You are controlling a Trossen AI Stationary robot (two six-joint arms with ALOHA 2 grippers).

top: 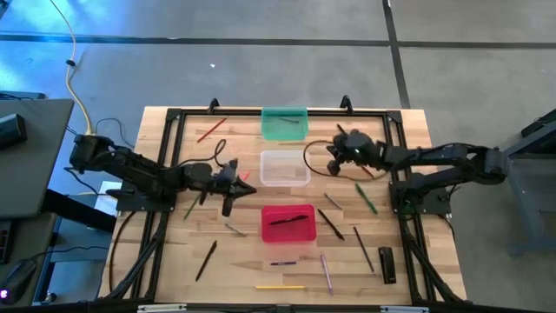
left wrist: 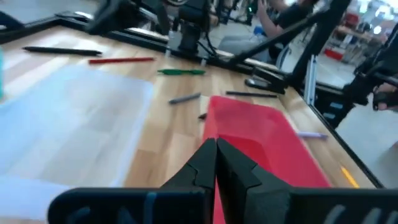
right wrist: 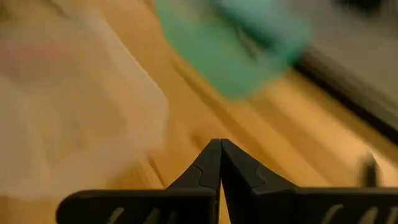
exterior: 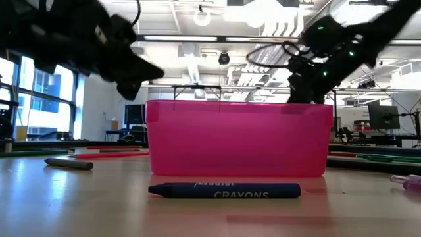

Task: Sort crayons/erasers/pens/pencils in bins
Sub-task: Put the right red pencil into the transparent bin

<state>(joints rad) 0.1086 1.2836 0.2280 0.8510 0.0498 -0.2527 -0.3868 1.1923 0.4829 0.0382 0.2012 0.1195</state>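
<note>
Hovering mid-bench between picks, left gripper (top: 233, 178) and right gripper (top: 334, 158) both pinched closed, empty; red bin (top: 289, 223) already holds a pen (top: 290, 219).

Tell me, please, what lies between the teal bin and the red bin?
The clear bin lies between the teal bin and the red bin, as the high view shows.

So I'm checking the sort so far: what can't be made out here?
- Red plastic tub, low view: its wall hides the contents.
- Clear plastic tub, high view: contents too faint to tell.
- Teal green tub, right wrist view: motion blur.
- Dark blue crayon, low view: top line of the label unreadable.
</note>
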